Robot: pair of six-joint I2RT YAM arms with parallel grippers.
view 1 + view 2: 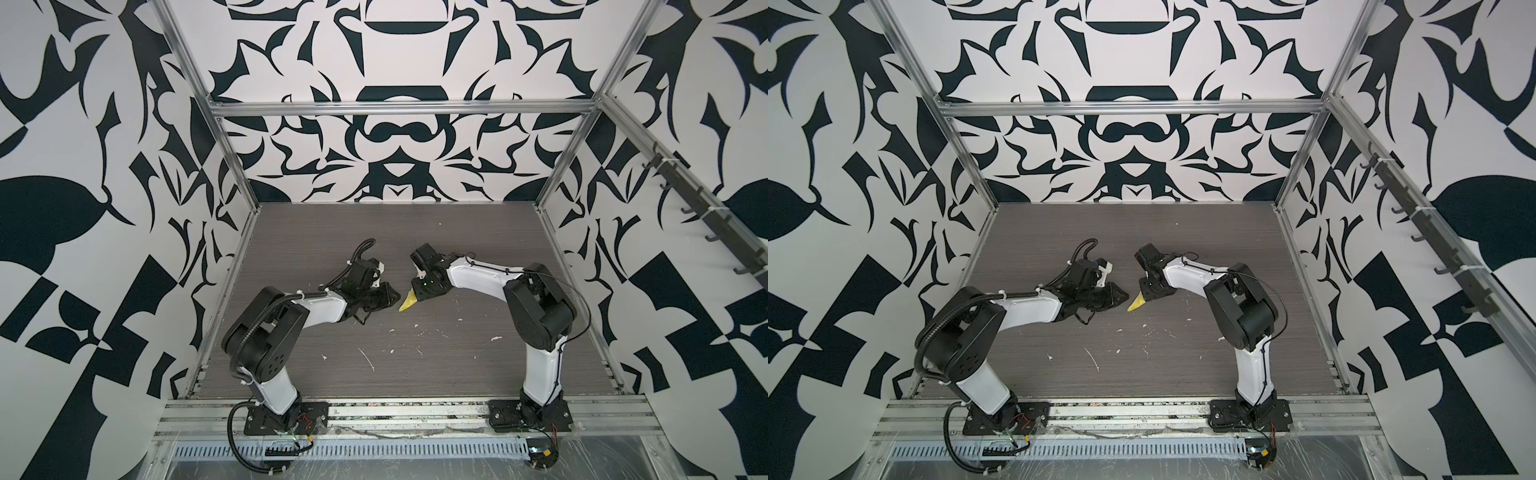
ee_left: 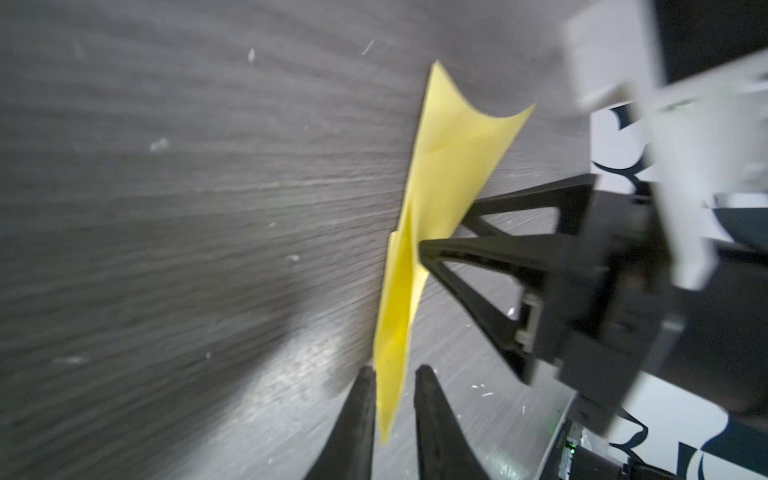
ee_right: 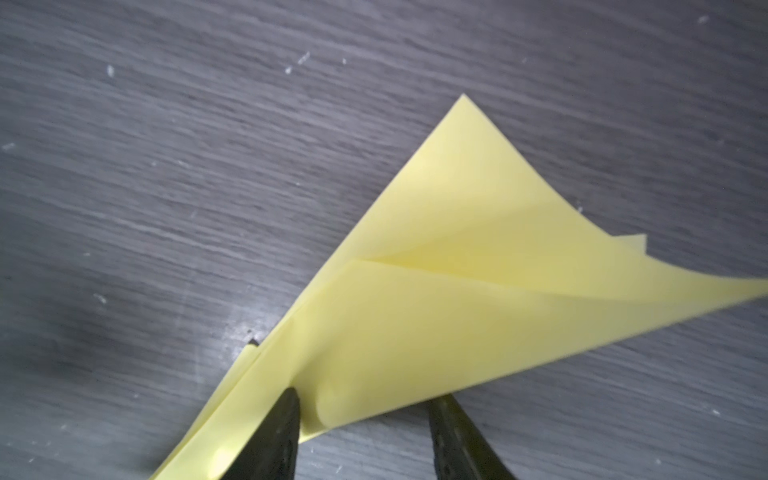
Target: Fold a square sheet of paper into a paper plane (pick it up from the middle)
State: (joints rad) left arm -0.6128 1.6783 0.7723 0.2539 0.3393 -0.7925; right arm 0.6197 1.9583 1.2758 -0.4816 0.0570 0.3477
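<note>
Paper (image 1: 407, 302), folded into a layered triangle, sits mid-tabletop (image 1: 457, 257) between the arms, tilted up. Left hand (image 2: 395, 370) narrow, paper tip just beyond the fingers, not pinched. Right hand (image 3: 368, 395) half-wide, straddling an edge. Looks mid-fold; next probably needs a firm pinch, then a pressed crease.

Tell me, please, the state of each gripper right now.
Left gripper: slightly open, tip of the yellow paper just beyond its fingers.
Right gripper: half open, straddling the yellow paper; grip cannot be told.
</note>
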